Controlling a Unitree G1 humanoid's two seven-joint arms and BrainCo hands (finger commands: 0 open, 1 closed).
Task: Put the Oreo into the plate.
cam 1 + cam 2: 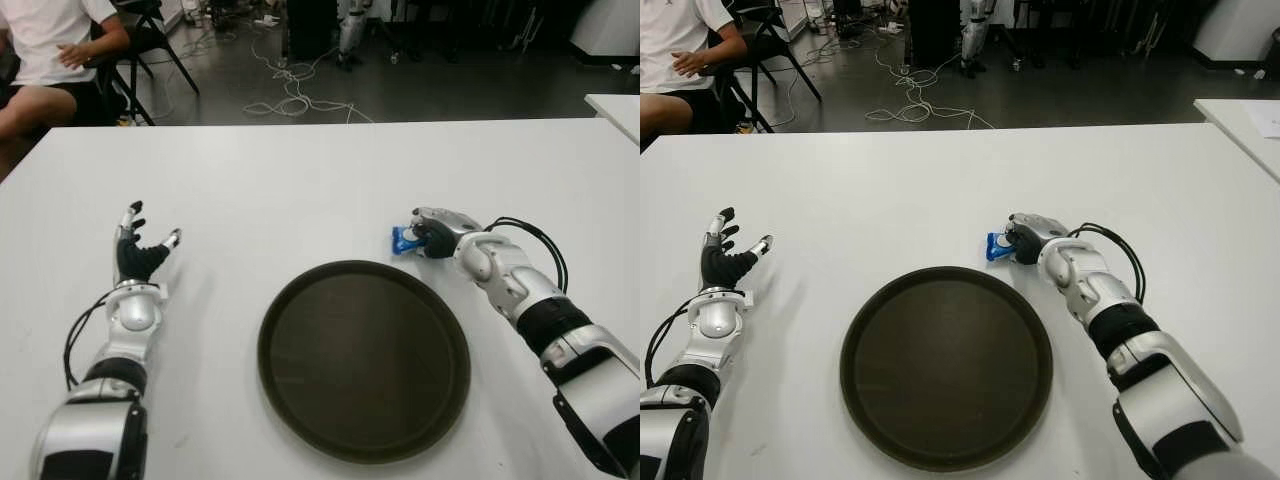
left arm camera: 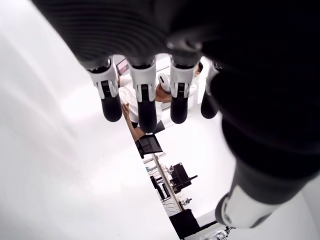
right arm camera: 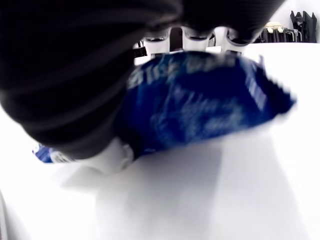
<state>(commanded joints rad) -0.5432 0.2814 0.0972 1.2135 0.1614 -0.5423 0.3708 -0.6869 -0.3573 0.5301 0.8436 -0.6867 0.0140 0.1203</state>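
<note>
While my right hand [image 1: 432, 238] grips the blue Oreo packet [image 1: 403, 240] just beyond the dark plate [image 1: 364, 358], the plate holds nothing. My left hand [image 1: 140, 252] shows left of it, fingers spread, holding nothing.

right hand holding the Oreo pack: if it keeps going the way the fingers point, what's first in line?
Probably nothing: the right hand, shut on the Oreo pack, points toward the robot's left, just beyond the plate. Only bare table shows ahead; the left hand is farther off. Depth unclear.
</note>
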